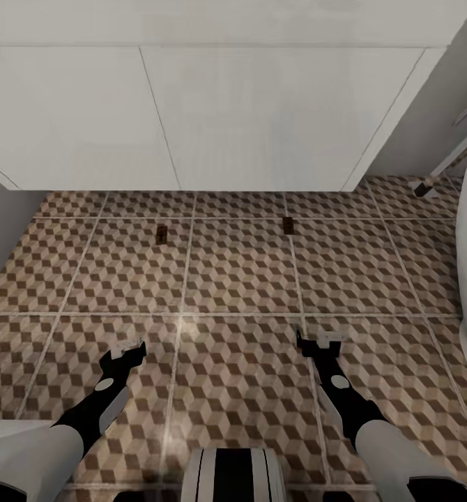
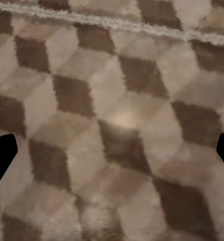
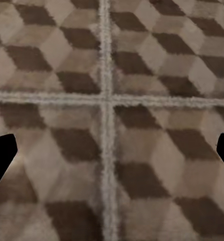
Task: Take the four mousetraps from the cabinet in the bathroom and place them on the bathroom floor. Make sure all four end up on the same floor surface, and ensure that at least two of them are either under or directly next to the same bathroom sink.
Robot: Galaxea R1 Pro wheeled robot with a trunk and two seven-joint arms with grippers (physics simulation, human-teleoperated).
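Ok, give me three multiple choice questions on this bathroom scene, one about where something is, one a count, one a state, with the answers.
1. Where do the mousetraps lie?
A. on the bathroom floor near the white unit
B. on top of the unit
C. in a gripper

2. How many mousetraps show on the floor?
A. one
B. two
C. four

3. How are the left gripper and right gripper?
A. both open and empty
B. both shut on traps
C. one holds a trap

Answers: 1 A, both lie on tiles just before the unit. 2 B, two small brown boards. 3 A, fingers apart, only tile between them.
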